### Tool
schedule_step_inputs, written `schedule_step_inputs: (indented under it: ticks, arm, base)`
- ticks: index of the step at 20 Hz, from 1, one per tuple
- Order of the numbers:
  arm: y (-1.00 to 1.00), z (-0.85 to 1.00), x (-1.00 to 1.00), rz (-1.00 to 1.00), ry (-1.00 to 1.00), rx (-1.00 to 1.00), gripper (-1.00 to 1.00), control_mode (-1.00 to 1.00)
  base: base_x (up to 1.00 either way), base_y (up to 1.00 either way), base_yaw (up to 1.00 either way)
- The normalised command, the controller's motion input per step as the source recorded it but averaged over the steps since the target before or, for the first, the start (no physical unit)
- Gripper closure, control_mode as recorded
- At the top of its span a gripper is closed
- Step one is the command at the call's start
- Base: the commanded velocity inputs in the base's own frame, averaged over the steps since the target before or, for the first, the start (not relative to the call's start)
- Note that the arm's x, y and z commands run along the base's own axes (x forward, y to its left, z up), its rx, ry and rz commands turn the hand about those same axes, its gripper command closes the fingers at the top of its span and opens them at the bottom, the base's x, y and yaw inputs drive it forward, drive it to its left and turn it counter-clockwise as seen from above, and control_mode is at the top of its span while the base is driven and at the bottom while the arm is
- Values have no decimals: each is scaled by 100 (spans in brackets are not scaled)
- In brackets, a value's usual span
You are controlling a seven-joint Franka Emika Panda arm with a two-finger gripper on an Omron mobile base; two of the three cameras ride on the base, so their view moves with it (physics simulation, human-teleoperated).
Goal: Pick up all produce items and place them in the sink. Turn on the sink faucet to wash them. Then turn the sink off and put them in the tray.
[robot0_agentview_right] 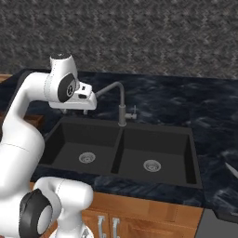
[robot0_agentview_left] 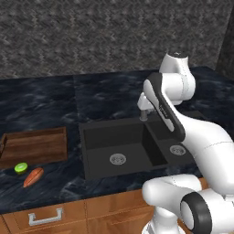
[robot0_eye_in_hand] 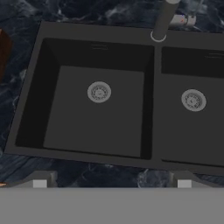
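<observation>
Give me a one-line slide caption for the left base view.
Arm raised over the empty black double sink; carrot and lime wait on the counter just in front of the wooden tray.

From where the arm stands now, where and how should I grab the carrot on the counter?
Grip the carrot across its thicker middle, coming straight down from above. It lies flat on the counter at a slant, so turn the open hand to close across its narrow width. The lime sits just behind its end; keep the fingers off it.

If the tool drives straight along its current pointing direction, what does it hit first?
Most likely the floor of the sink's left basin, near its drain. The open tool looks down into it with nothing between, though depth is hard to judge.
</observation>
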Motion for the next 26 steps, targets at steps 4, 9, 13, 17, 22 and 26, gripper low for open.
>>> schedule_step_inputs:
  ticks: [4,9,13,17,22,26]
  arm:
    - [2,0,-1,0,0,0,-100,-100]
    - [60,-1,-29,0,-2,-3,-100,-100]
    - [98,-6,-18,0,0,-6,-100,-100]
    - [100,-17,-8,-3,3,-2,-100,-100]
    - [95,-23,0,-8,4,-1,-100,-100]
    - [80,-9,-8,-6,3,0,-100,-100]
  base:
    - [0,0,0]
    - [0,0,0]
    - [0,0,0]
    - [0,0,0]
    - [0,0,0]
    - [0,0,0]
